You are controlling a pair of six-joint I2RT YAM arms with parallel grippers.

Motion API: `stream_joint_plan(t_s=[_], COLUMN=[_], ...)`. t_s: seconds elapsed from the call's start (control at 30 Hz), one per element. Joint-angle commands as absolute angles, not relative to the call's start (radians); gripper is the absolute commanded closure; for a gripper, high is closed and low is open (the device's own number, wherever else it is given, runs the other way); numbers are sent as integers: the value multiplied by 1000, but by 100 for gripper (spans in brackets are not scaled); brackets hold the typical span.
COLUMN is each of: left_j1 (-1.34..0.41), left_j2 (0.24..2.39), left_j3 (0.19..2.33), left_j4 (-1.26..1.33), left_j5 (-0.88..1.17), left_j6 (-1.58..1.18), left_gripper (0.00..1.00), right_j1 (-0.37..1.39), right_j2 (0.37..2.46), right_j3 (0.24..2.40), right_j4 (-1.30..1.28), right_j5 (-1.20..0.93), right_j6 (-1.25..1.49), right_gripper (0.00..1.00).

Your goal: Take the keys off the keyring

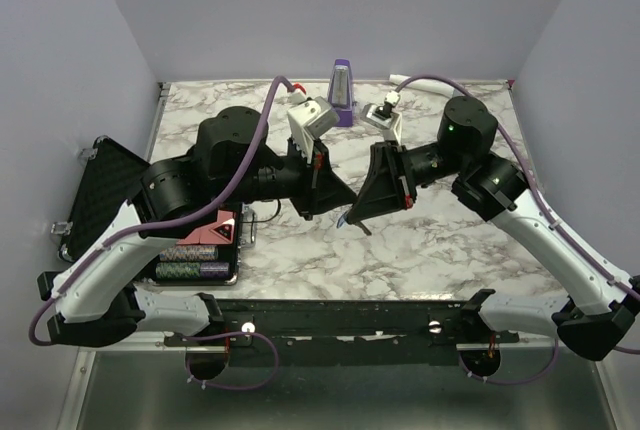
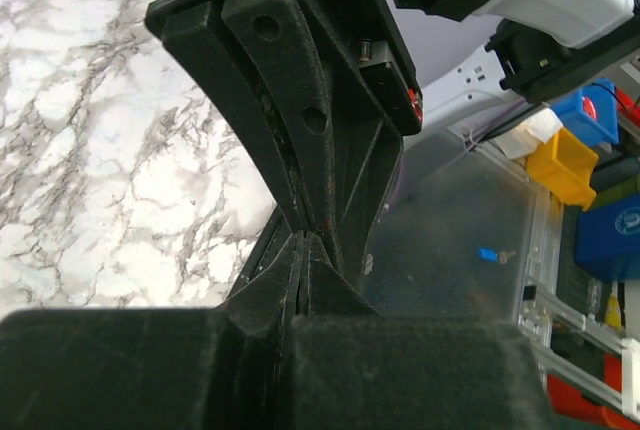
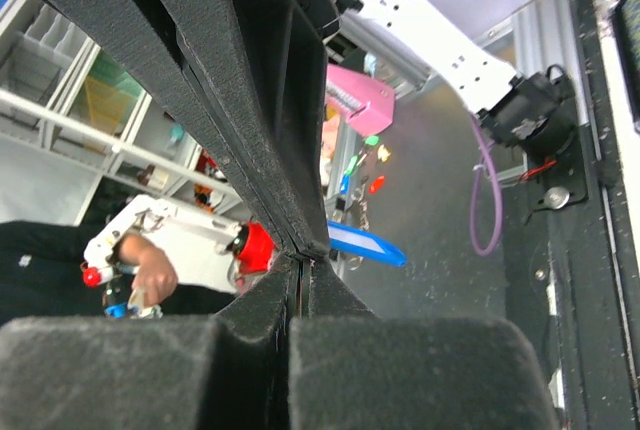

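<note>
Seemingly not separated yet: bright blue plastic-headed keys (image 3: 365, 246) dangling between black left gripper (image 2: 302, 242) and black right gripper (image 3: 300, 258), both clamped shut tip to tip. Cannot tell the part pinched by each, nor spot the thin silvery keyring.

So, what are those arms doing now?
Left gripper, right gripper both shut, tip to tip. Blue key sticks out beside tips; ring hidden. Nothing in the way.

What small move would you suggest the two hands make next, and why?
Probably a slight pull apart: the left hand and right hand meet tip to tip, both shut, with the blue-headed key jutting out at their junction; the keyring isn't discernible.
</note>
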State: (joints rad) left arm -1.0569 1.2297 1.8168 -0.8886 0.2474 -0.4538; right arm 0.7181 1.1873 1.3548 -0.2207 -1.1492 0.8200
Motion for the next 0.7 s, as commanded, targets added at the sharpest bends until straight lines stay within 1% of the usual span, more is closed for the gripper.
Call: stream_joint_plan(t_s=[0.0,0.1,0.23,0.3,0.4,0.43,0.47,0.57,0.63,0.67], left_j1=[-1115,-1138,-1149,-1149,-1146,-1146,-1141,-1131,-1118,-1112], left_j2=[1362,1402,1436,1439,1440,1443,1440,1414,1375,1344], left_j3=[1807,1838,1874,1900,1971,2003,2028,2068,2043,2019], left_j4=[-1005,-1025,-1052,-1066,-1123,-1150,-1164,-1175,-1126,-1071], left_j5=[437,485,482,442,304,260,212,100,92,103], left_j6=[-423,-414,-417,-426,-451,-463,-481,-544,-590,-621], left_gripper=[100,100,100,100,100,98,94,68,49,42], right_j1=[726,727,726,727,727,727,727,726,727,726], right_j2=[1198,1184,1169,1157,1140,1134,1129,1106,1094,1088], right_j3=[1365,1347,1324,1316,1310,1309,1305,1289,1278,1276], right_j4=[-95,-95,-97,-106,-147,-161,-167,-170,-164,-158], right_j5=[-1150,-1166,-1169,-1155,-1121,-1103,-1095,-1043,-1013,-999], right_j6=[859,859,857,850,819,810,805,798,792,793], right_gripper=[99,99,99,99,99,99,99,99,99,99])
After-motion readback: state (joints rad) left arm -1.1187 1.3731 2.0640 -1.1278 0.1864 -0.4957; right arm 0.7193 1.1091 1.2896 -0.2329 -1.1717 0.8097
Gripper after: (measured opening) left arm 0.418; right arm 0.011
